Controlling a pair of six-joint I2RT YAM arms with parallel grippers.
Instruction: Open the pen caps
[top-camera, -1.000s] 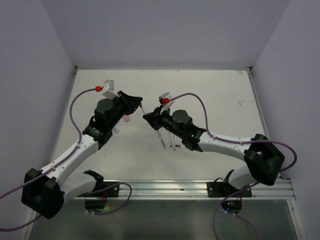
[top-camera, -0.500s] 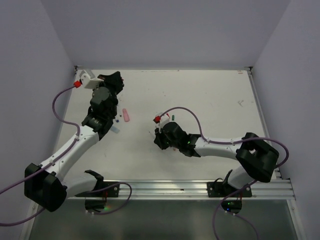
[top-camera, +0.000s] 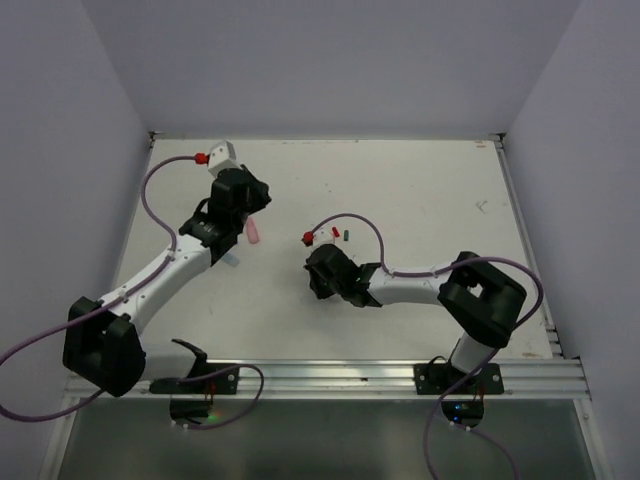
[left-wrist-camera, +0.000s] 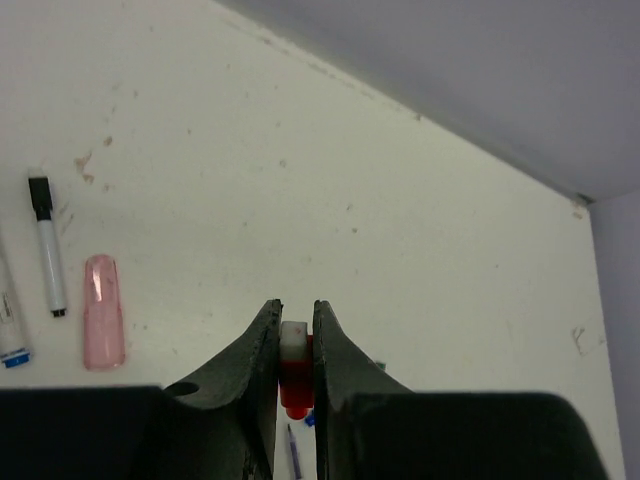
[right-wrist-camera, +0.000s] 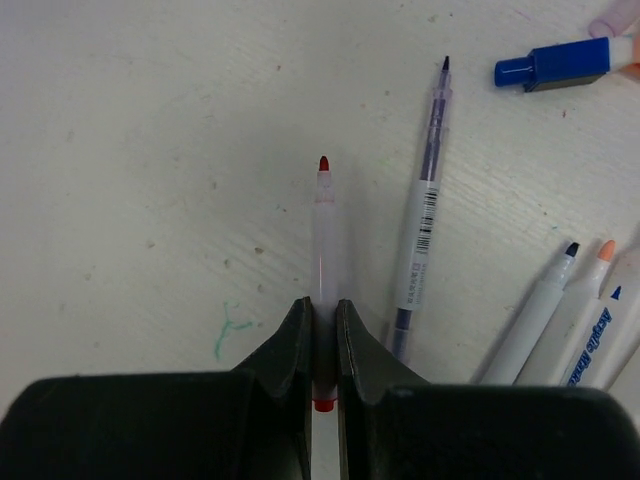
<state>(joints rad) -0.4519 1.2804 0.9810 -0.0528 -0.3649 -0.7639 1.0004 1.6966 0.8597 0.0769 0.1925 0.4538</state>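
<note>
Item 1: red pen cap (left-wrist-camera: 294, 382), nipped in the narrow-set left gripper (left-wrist-camera: 297, 318) over the far-left part of the worktop (left-wrist-camera: 420, 220); prob. held clear of its pen, to be set down near the loose pink cap (left-wrist-camera: 103, 325). Item 2: red pen (right-wrist-camera: 323, 230), tip bare, tail end clamped in the near-closed right gripper (right-wrist-camera: 323, 312) mid-worktop toward the near edge (cap and barrel well apart, one per arm). Pending, by my reading: black-capped pen (left-wrist-camera: 46, 245), lying beside the pink cap.

Scuffed white table (top-camera: 430, 180) bearing a loose pink cap (left-wrist-camera: 103, 325), a black-capped pen (left-wrist-camera: 47, 250), a purple pen (right-wrist-camera: 420, 215)
</note>
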